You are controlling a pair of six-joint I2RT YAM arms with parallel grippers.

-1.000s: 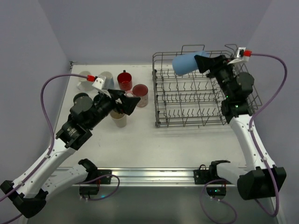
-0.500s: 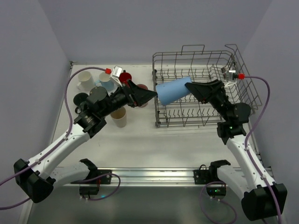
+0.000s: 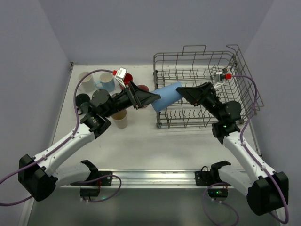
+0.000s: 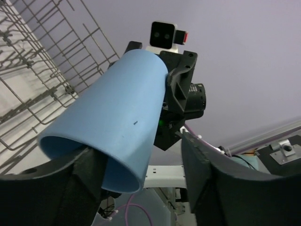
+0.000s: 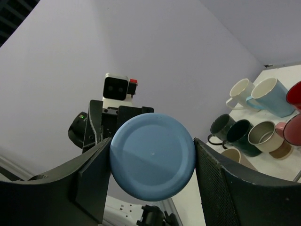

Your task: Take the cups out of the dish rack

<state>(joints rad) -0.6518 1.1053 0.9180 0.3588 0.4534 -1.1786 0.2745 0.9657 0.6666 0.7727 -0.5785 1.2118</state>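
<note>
A tall blue tumbler (image 3: 168, 95) hangs tilted in the air over the left edge of the dish rack (image 3: 202, 70). My right gripper (image 3: 186, 92) is shut on its closed base (image 5: 153, 162), with both fingers pressed to its sides. My left gripper (image 3: 151, 99) stands open round the tumbler's open mouth (image 4: 113, 117). One finger (image 4: 70, 183) is at the rim and the other finger (image 4: 202, 174) stands clear of the wall. Several other cups (image 3: 107, 81) stand on the table at the left.
The cups on the table include white (image 3: 86, 80), red (image 3: 126, 77), dark teal (image 3: 83, 100) and beige (image 3: 120, 118) ones, close under my left arm. The rack's tines and raised wire handles (image 3: 194, 47) lie beneath and behind the right arm.
The right arm has carried the tumbler down and left from the back of the rack. The left arm has swung right to meet it and its jaws have narrowed round the mouth.
</note>
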